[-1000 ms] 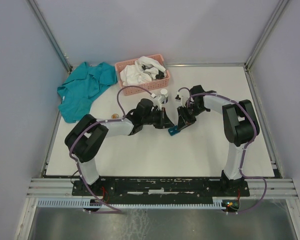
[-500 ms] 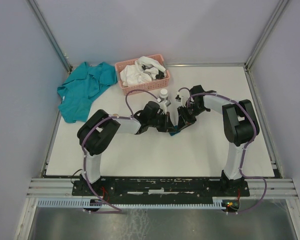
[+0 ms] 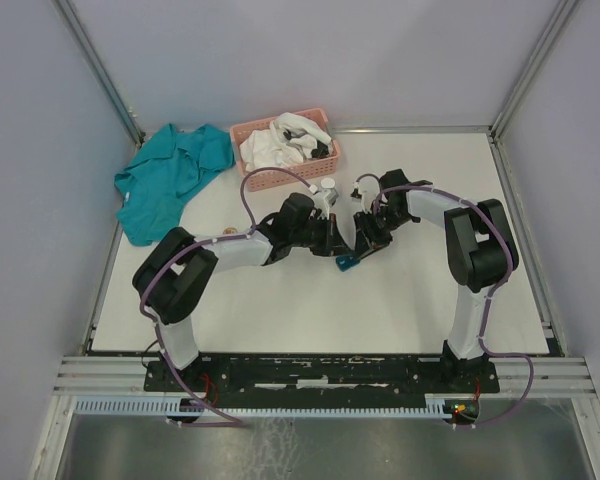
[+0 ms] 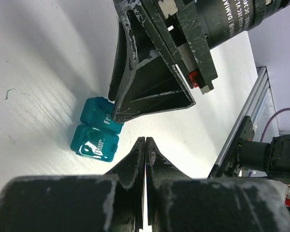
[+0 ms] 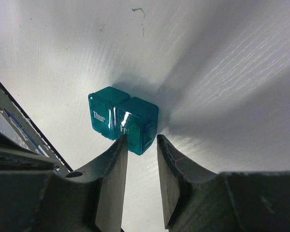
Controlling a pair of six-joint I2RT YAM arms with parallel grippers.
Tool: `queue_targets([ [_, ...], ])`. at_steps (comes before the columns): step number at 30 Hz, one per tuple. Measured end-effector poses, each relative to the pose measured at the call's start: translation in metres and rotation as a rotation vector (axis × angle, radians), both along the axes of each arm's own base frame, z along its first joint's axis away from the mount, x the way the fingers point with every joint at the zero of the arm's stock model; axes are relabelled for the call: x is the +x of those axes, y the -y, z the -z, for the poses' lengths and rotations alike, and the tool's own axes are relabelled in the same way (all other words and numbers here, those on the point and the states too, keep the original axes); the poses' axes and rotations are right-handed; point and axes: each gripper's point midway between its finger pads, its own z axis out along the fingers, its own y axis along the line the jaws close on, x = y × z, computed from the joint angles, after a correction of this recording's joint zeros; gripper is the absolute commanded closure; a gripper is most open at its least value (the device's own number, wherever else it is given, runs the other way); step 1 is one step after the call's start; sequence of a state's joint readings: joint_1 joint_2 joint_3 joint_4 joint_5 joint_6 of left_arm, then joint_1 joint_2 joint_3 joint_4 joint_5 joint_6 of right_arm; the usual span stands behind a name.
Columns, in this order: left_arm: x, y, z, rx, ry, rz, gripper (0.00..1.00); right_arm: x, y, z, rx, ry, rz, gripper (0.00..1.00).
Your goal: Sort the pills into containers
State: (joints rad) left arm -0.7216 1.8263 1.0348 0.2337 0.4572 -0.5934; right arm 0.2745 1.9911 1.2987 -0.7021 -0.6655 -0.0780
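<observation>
Right gripper (image 5: 141, 141), narrowly parted and empty, is nearer: the Fri container (image 5: 137, 123) lies just beyond its tips (Thur container (image 5: 103, 117) touching alongside); left gripper (image 4: 145, 142) pinched together.

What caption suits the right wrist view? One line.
Open right gripper poised at the Fri container, Thur container alongside, on white table.

Pink basket (image 3: 277, 181) holding white cloth (image 3: 278, 143), teal garment (image 3: 168, 182) beside it, white table (image 3: 380, 312)

Black-jointed white arms (image 3: 230, 254), purple cables (image 3: 267, 178), scuffed black claws (image 4: 145, 144).
</observation>
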Motion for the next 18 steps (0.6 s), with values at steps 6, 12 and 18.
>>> queue_targets([
  [6,0.0,-0.004,0.004,0.026,0.004,-0.002,0.97,0.007,-0.002,0.0,0.008,0.023,0.01,0.58],
  [12,0.002,-0.012,0.011,0.084,0.026,-0.018,0.97,0.012,-0.004,0.0,0.014,0.036,0.022,0.6],
  [18,-0.001,-0.014,0.005,0.115,0.063,-0.025,0.97,0.011,-0.005,0.0,0.014,0.03,0.024,0.59],
])
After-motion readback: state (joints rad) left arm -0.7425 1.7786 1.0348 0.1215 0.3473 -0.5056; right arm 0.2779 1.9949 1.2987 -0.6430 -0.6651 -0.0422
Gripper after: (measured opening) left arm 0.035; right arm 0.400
